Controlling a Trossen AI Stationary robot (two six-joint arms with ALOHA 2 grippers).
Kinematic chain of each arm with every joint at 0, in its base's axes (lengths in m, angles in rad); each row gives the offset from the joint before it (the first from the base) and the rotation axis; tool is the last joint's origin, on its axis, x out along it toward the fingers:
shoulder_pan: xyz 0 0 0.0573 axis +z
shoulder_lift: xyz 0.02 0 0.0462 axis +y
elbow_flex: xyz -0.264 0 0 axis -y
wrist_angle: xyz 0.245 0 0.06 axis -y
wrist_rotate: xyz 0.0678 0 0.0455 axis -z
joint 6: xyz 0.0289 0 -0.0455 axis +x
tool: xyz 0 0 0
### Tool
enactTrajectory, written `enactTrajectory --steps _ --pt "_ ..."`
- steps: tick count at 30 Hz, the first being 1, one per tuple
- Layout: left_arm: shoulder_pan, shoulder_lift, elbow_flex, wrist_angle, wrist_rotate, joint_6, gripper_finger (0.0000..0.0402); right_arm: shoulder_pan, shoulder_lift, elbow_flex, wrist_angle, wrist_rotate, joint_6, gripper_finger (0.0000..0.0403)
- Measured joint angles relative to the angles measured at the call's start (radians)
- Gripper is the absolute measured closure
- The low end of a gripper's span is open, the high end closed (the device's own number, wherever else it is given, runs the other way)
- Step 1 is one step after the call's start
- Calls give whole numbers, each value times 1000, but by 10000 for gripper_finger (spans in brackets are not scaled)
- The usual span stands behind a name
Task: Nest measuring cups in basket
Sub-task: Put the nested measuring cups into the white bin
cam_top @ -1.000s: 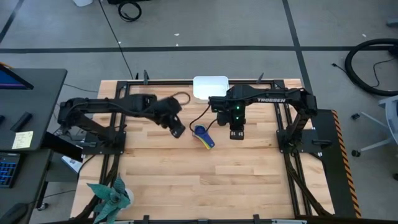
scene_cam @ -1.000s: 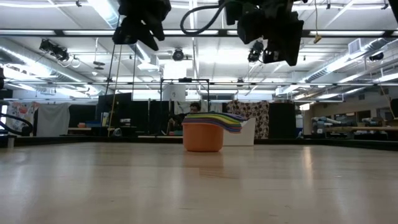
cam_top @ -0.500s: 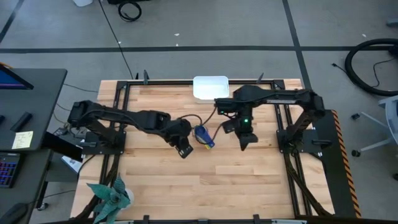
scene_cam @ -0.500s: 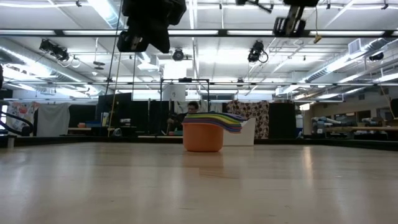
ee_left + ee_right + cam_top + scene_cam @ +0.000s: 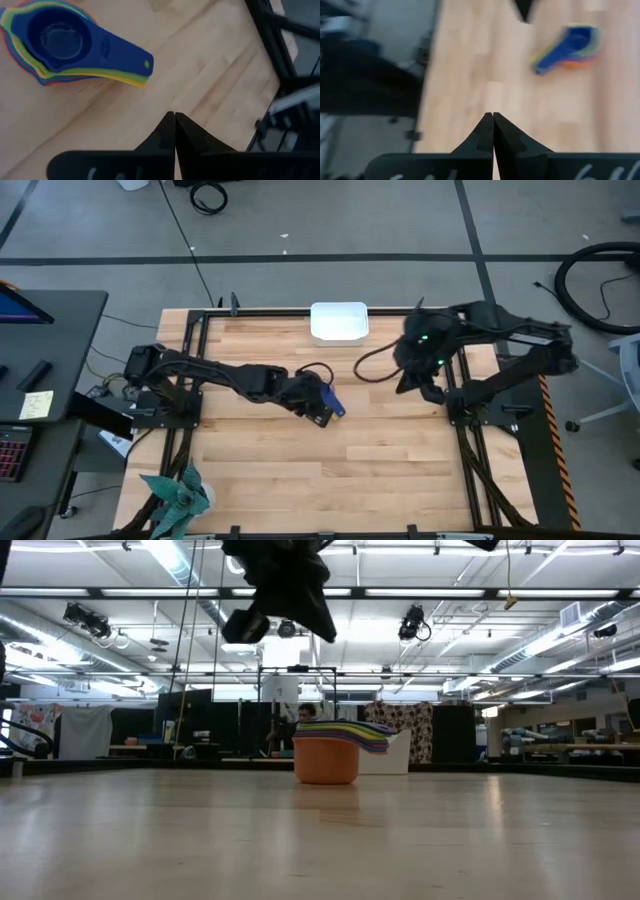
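The measuring cups (image 5: 331, 399) sit nested in one stack, dark blue on top (image 5: 62, 41) and orange at the bottom (image 5: 326, 761), with the orange cup's base on the bare wood near the table's middle. Their handles (image 5: 122, 61) fan out together. My left gripper (image 5: 319, 416) hovers shut just beside and above the stack (image 5: 174, 119), well clear of it in the low view (image 5: 290, 595). My right gripper (image 5: 410, 384) is shut (image 5: 492, 119) and raised toward the table's right side. The white basket (image 5: 338, 321) stands at the far edge.
A teal spiky plant (image 5: 178, 495) stands at the near left corner. Black frame rails (image 5: 460, 395) run along the table's sides. A loose black cable (image 5: 372, 366) hangs from the right arm over the far half of the table.
My left gripper has swung toward the table's right and near edges, ending beside the cup stack. My right gripper has pulled away toward the right edge and risen out of the low view. The stack has stayed where it was.
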Motion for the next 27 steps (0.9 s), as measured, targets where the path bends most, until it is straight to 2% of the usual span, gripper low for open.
enactTrajectory --steps 3,6,15,20,27 --pt "-11 12 0 -16 -29 -60 399 0 -65 -70 7 128 37 398" --pt "-22 13 0 -21 -59 -106 400 -9 -128 -172 66 159 41 398" --pt "-99 13 0 -108 -153 -235 400 -40 -262 -516 415 34 111 398" --pt "-148 9 0 -131 -255 -300 400 -53 -277 -630 574 3 146 398" --pt "-206 7 0 -168 -329 -261 400 -86 -277 -761 857 -99 214 398"
